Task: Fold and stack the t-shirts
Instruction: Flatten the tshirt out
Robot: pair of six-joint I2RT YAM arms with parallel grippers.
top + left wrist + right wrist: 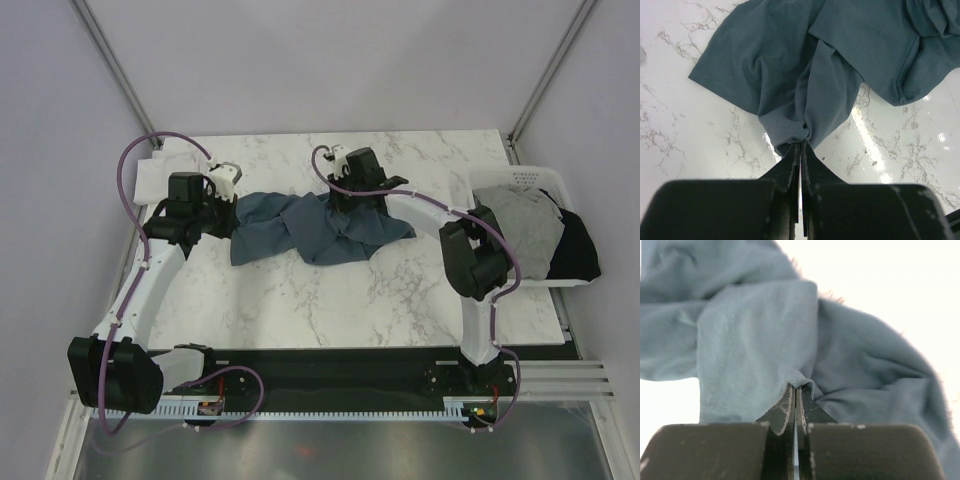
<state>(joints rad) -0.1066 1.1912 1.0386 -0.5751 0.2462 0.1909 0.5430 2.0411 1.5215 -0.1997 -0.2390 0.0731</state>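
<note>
The dark slate-blue t-shirt [310, 228] lies crumpled across the middle of the marble table. My left gripper [226, 203] is shut on its left edge; in the left wrist view the cloth [800, 75] bunches at the closed tips [802, 143]. My right gripper [345, 200] is shut on the shirt near its middle, toward the back; in the right wrist view a small fold of cloth [795, 376] is pinched between the tips [795, 387]. A light grey t-shirt [528, 228] and a black t-shirt [578, 250] lie in the basket. A white t-shirt [170, 165] lies flat at the far left.
The white slatted basket [520, 180] stands at the table's right edge. The table's front edge runs along a black rail [330, 375] near the arm bases. Bare marble [330, 300] lies in front of the blue shirt.
</note>
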